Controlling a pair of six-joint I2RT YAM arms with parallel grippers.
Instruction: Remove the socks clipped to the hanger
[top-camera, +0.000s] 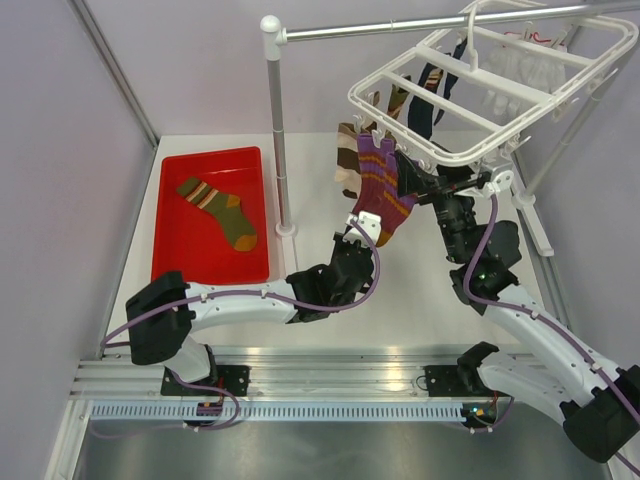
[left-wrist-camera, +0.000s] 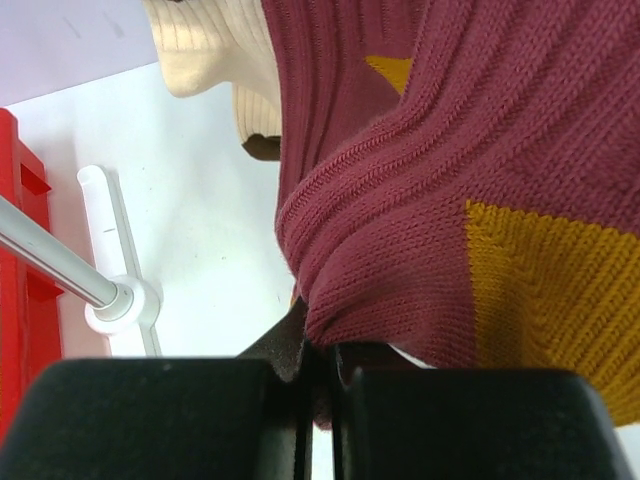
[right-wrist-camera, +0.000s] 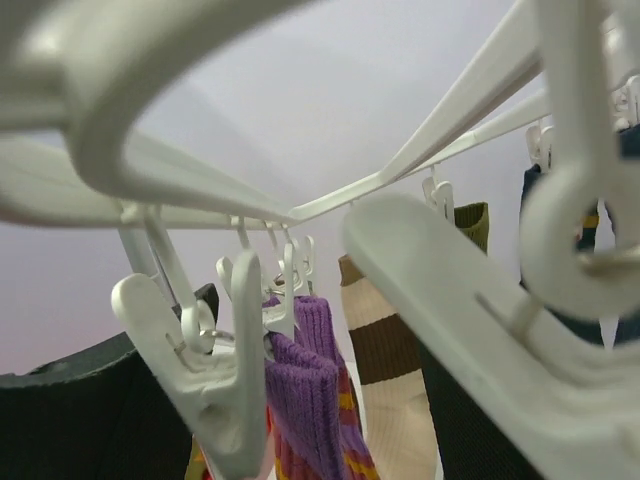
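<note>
The white hanger (top-camera: 500, 90) hangs from the metal pole at the upper right, with several socks clipped under it. A purple sock with orange stripes (top-camera: 380, 188) hangs from its near-left edge. A brown-and-cream sock (top-camera: 347, 165), a dark navy sock (top-camera: 432, 95) and white socks (top-camera: 512, 65) hang behind it. My left gripper (top-camera: 366, 222) is shut on the purple sock's lower end (left-wrist-camera: 400, 200), with fabric pinched between the jaws (left-wrist-camera: 320, 350). My right gripper (top-camera: 418, 186) is up at the hanger's near edge, open, its dark fingers either side of the clip (right-wrist-camera: 215, 400) that holds the purple sock (right-wrist-camera: 310, 400).
A red tray (top-camera: 170, 250) at the left holds an olive sock with orange stripes (top-camera: 218, 210). The metal stand's upright pole (top-camera: 277, 120) and its foot (top-camera: 287, 229) stand between the tray and the hanger. A second stand leg (top-camera: 540, 170) is at the right.
</note>
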